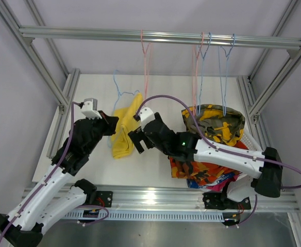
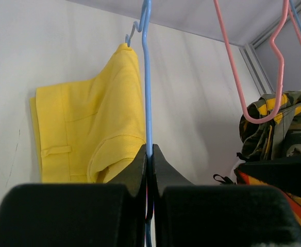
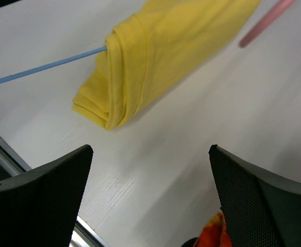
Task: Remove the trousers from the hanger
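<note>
The plain yellow trousers (image 1: 122,129) lie folded on the white table, with the blue hanger (image 1: 120,92) running into their fold. My left gripper (image 1: 109,126) is shut on the blue hanger's wire (image 2: 146,77), beside the yellow trousers (image 2: 83,139). My right gripper (image 1: 138,140) is open and empty, just right of the yellow trousers (image 3: 155,56); the blue wire (image 3: 42,67) enters the fold. The camouflage trousers (image 1: 215,122), the orange-red patterned trousers (image 1: 199,169) and a bit of the blue-and-white ones (image 1: 208,182) lie piled at the right. A bit of the magenta trousers shows at the bottom of the pile.
Empty pink hangers (image 1: 145,56) and blue hangers (image 1: 225,77) hang from the metal rail (image 1: 155,35) across the back. One pink hanger (image 2: 253,77) hangs close to my left gripper. Frame posts stand at both sides of the table (image 1: 155,164).
</note>
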